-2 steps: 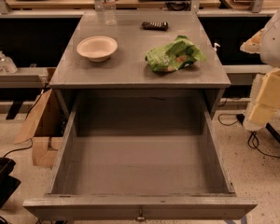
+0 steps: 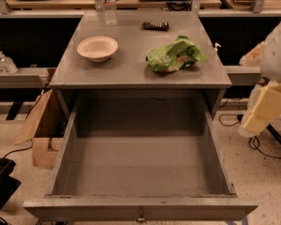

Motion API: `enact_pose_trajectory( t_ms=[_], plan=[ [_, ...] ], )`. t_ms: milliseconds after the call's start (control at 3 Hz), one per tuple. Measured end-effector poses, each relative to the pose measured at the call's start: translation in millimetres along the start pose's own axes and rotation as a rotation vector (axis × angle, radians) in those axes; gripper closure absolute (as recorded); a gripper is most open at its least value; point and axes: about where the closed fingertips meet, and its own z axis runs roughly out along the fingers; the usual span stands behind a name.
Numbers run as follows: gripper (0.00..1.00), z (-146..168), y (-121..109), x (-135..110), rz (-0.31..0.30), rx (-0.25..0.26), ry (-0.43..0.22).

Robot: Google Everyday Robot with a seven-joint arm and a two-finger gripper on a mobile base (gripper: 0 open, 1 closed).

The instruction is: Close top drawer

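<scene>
A slight downward displacement of the gripper is noted since the earlier frame. The top drawer (image 2: 140,165) stands fully extended beyond the table (image 2: 131,64) front edge, with its knob (image 2: 141,216) toward the camera and its long axis parallel to that edge. The gripper (image 2: 264,109) is held off the right edge; it is mostly open.

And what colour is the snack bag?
The snack bag is green, best in the camera view; the end effector hangs right of the top drawer.

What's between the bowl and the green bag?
Only bare gray tabletop lies between the bowl and the green bag, seen in the camera view. The gripper shows at the right.
</scene>
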Motion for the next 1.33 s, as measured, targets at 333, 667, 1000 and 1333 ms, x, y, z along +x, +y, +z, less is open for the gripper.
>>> enact_pose_trajectory(
  t_ms=[333,667,1000,1333],
  plan=[
    [0.38,28,36,11,0.054,0.022,-0.069],
    [0.61,59,82,24,0.104,0.014,-0.111],
    [0.84,106,144,40,0.145,-0.083,-0.115],
    [1.0,149,189,59,0.155,-0.175,-0.087]
  ],
)
